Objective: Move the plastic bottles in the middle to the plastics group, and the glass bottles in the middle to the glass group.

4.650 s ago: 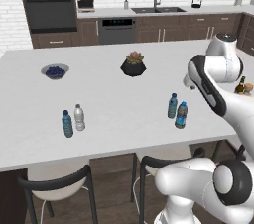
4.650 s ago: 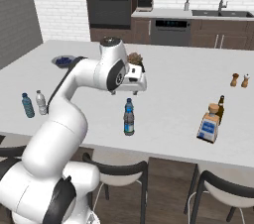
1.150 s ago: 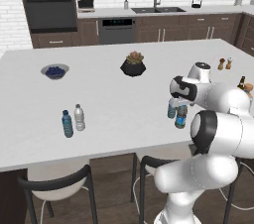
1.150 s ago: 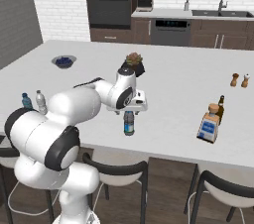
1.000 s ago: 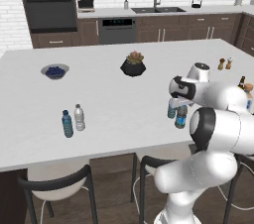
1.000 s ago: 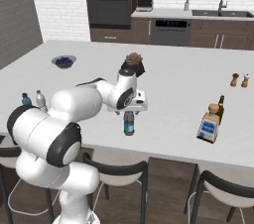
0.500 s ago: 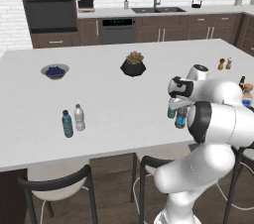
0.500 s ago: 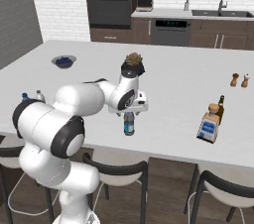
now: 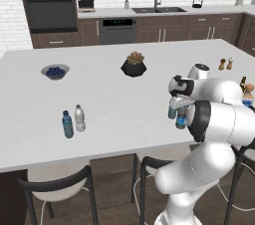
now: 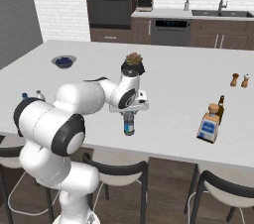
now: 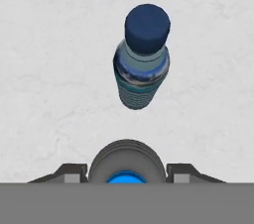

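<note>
Claw (image 10: 129,113) directly over small dark blue-label plastic bottle w/ blue cap (image 11: 127,164), jaws either side of body — grip unconfirmed. Teal-blue bottle just beyond. Light, thin-walled, slippery — take mid-body, gentle squeeze.

The white arm folds forward from its base and bends back down at the wrist, so the gripper (image 10: 129,114) points straight down at the counter. In the hand view the two dark fingertips (image 11: 74,172) stand either side of a blue-capped bottle top (image 11: 126,166) that sits right between the jaws; they appear closed against it, though contact is hard to confirm.
</note>
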